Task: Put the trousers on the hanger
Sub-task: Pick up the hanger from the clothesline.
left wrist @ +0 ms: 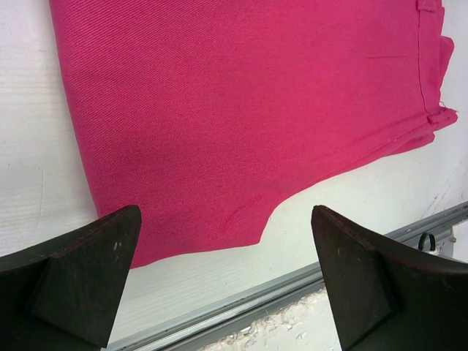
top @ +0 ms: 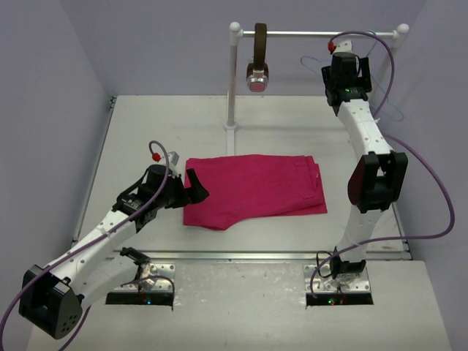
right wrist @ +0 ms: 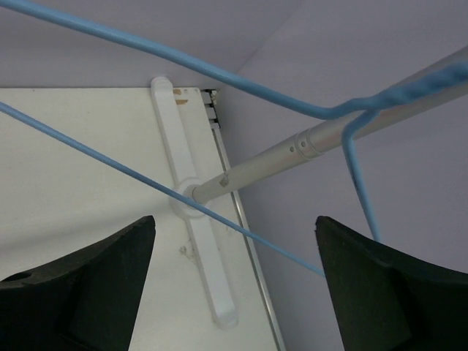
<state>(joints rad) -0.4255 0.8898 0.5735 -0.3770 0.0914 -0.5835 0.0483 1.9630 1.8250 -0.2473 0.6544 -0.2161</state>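
Note:
The magenta-pink trousers (top: 252,189) (left wrist: 256,110) lie folded flat on the white table, near its middle. My left gripper (top: 196,186) (left wrist: 225,212) sits low at their left end, open, its fingers straddling the near hem corner without touching cloth. The pale blue hanger (top: 387,102) (right wrist: 131,173) hangs on the rail (top: 314,33) at the back right. Raised to that rail, my right gripper (top: 351,58) (right wrist: 235,219) is open. The hanger's thin lower bar crosses the gap between its fingers, clear of both pads.
A pair of headphones with a brown headband hangs from the rail's left part. The rack's post (top: 232,88) stands behind the trousers, and its right foot (right wrist: 197,241) lies along the table's right edge. A metal strip (left wrist: 292,281) runs along the table's near edge.

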